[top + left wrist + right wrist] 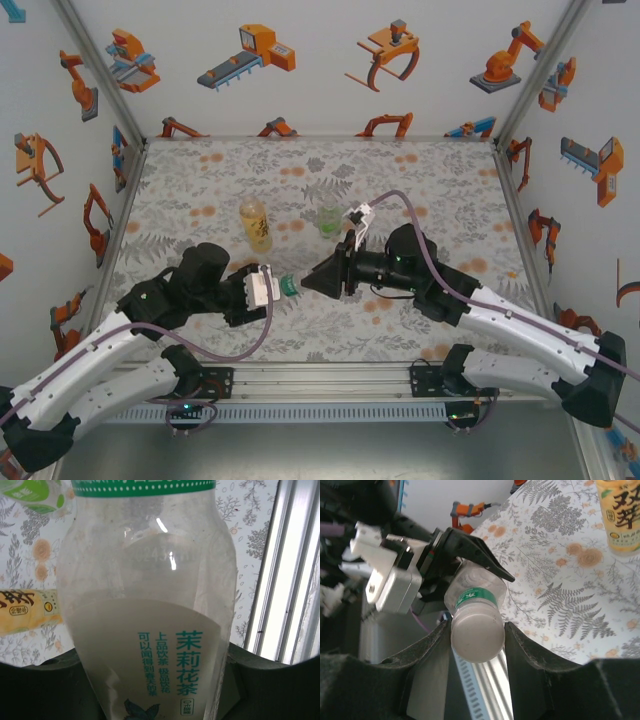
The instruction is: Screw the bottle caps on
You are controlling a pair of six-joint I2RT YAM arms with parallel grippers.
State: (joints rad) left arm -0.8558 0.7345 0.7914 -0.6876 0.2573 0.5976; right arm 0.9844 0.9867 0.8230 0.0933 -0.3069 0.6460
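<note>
Bottle cap (476, 640) (white) at mouth of clear bottle (150, 605) | left pincer (155, 680) clamps bottle | right pincer (476, 629) pinches cap | amber bottle (256, 222), green bottle (328, 220) at middle of counter (200, 180): likely pending

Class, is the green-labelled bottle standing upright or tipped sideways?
Tipped sideways: the green-labelled bottle is held tilted above the table, unlike the upright yellow bottle.
</note>
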